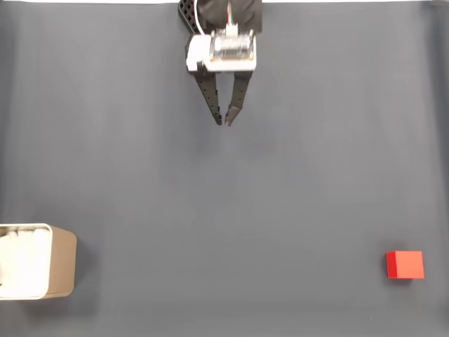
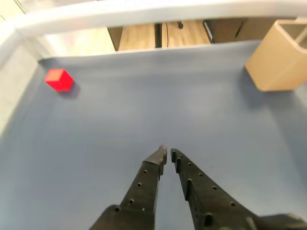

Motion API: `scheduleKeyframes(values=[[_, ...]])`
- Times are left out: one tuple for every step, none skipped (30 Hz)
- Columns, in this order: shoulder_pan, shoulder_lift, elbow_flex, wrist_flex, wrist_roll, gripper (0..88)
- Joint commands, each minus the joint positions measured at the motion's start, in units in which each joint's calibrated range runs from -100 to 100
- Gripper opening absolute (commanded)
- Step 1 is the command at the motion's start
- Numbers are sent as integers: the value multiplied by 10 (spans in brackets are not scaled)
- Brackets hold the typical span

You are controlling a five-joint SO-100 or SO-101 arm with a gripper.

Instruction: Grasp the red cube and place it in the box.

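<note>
The red cube [image 1: 405,265] rests on the grey mat at the lower right of the fixed view, and at the upper left [image 2: 59,79] of the wrist view. At the lower left edge of the fixed view stands the beige box [image 1: 62,261], white inside; the wrist view has it at the upper right [image 2: 278,56]. My gripper [image 1: 224,121] hangs at the top centre of the fixed view, far from both, its black fingertips nearly touching and nothing between them. In the wrist view the gripper [image 2: 168,153] points over bare mat, shut.
A grey mat [image 1: 224,210] covers the whole table. In the wrist view a pale raised border [image 2: 144,14] runs along the mat's far edge, with wooden furniture [image 2: 144,36] beyond it.
</note>
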Motion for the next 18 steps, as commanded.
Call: scheduleKeyframes(values=[[-5, 90, -163, -8, 8, 0], [-5, 110, -191, -5, 11, 0], [-3, 129, -217, -2, 13, 0], [-3, 147, -241, 5, 16, 0], [-2, 164, -263, 11, 17, 0], [-2, 181, -285, 20, 18, 0], [-1, 196, -304, 29, 19, 0], [-1, 209, -322, 35, 19, 0], [-1, 221, -338, 41, 19, 0], [-1, 232, -352, 47, 19, 0], [-2, 242, -367, 52, 19, 0], [-3, 252, -380, 55, 20, 0], [-4, 261, -392, 55, 20, 0], [-5, 271, -404, 56, 21, 0], [-8, 280, -415, 56, 23, 0], [-11, 288, -425, 57, 24, 0], [-15, 297, -436, 57, 25, 0], [-18, 307, -447, 57, 25, 0]])
